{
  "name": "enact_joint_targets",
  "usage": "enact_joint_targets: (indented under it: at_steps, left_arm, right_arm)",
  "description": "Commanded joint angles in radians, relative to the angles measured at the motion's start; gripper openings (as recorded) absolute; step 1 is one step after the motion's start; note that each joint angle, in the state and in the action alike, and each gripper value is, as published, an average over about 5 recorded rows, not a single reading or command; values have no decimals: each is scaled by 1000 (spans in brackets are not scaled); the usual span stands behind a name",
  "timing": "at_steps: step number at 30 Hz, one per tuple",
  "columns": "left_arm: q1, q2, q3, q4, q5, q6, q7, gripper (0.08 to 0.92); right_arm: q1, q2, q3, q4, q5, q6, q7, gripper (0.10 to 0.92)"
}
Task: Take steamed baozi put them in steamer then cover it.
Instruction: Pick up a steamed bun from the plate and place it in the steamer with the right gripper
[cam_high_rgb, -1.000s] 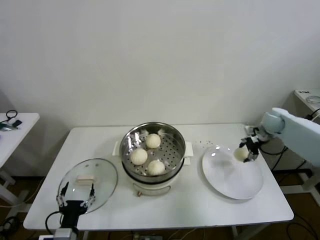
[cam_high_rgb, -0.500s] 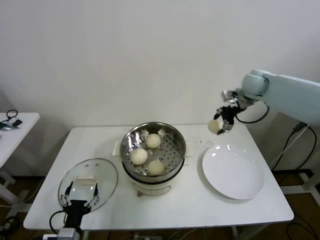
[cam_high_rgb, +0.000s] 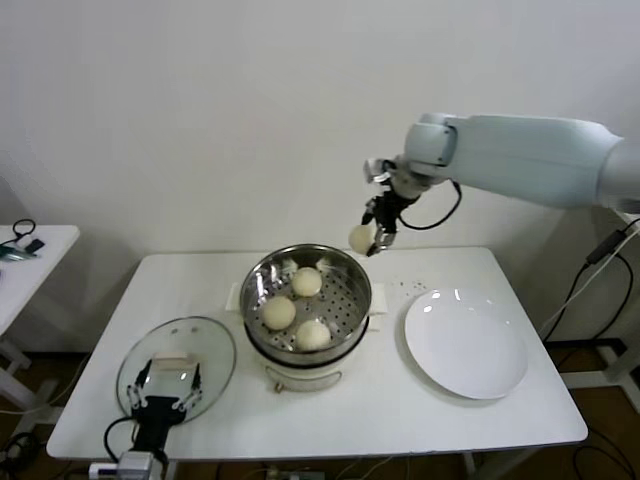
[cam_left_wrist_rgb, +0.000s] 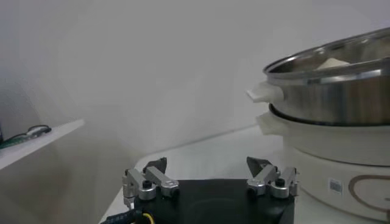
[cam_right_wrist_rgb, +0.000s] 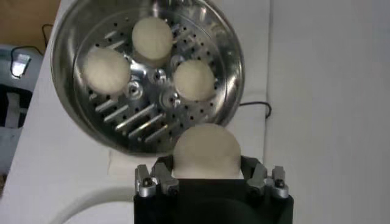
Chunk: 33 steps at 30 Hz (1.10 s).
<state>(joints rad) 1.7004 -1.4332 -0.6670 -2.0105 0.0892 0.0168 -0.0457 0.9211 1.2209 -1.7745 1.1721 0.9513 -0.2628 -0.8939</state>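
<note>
Three cream-white baozi (cam_high_rgb: 293, 310) lie in the shiny steamer (cam_high_rgb: 352, 268) at the table's middle; the right wrist view shows them (cam_right_wrist_rgb: 152, 36) on the steamer's perforated floor (cam_right_wrist_rgb: 137, 115). A fourth baozi (cam_high_rgb: 360, 238) (cam_right_wrist_rgb: 206, 151) hangs in the air over the steamer's back right rim, my right gripper (cam_high_rgb: 369, 239) (cam_right_wrist_rgb: 206, 175) shut on it. The glass cover (cam_high_rgb: 205, 350) with its cream handle (cam_high_rgb: 172, 359) lies flat at the front left. My left gripper (cam_high_rgb: 160, 388) (cam_left_wrist_rgb: 207, 172) hovers open over the cover's near part, nothing between its fingers.
A bare white plate (cam_high_rgb: 466, 342) lies right of the steamer. The steamer sits on a white pot base (cam_left_wrist_rgb: 317, 146) with side handles. A small side table (cam_high_rgb: 25, 250) with dark items stands at the far left. A white wall rises behind.
My right arm has lifted a baozi off the white plate and swung it left, up to the steamer's back right rim. The left gripper has edged forward over the cover.
</note>
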Motion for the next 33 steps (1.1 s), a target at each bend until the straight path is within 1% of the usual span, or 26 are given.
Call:
enact_joint_targets:
  at_steps: [1, 17, 33]
  left_arm:
    - [-8, 5, -1, 5, -11, 0, 1, 823]
    - [-24, 14, -19, 23, -28, 1, 2, 823]
    - [-29, 16, -20, 25, -27, 6, 2, 823]
  right_arm:
    - [-35, 146, -42, 24, 67, -46, 55, 704]
    - [-173, 139, -43, 25, -26, -71, 84, 712]
    - [-200, 129, -30, 16, -64, -77, 78, 723]
